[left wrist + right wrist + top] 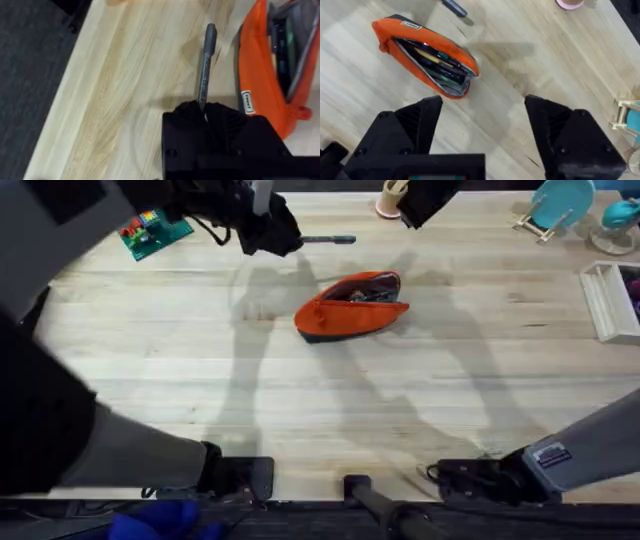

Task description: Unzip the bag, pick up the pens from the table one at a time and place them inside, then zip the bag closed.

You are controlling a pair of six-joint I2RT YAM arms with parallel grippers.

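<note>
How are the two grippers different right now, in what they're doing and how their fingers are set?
The left gripper is shut on a dark pen, while the right gripper holds nothing. The left gripper's fingers are pinched together around the pen's end; the right gripper's fingers stand wide apart. In the overhead view the left gripper sits beyond the orange bag toward the table's far left, the right one toward the far right. Both are black and lie near the open bag.

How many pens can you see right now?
At least 2. One dark pen is held by the left pincer above the table; at least one more lies inside the open orange pouch. Others may be hidden among its contents.
</note>
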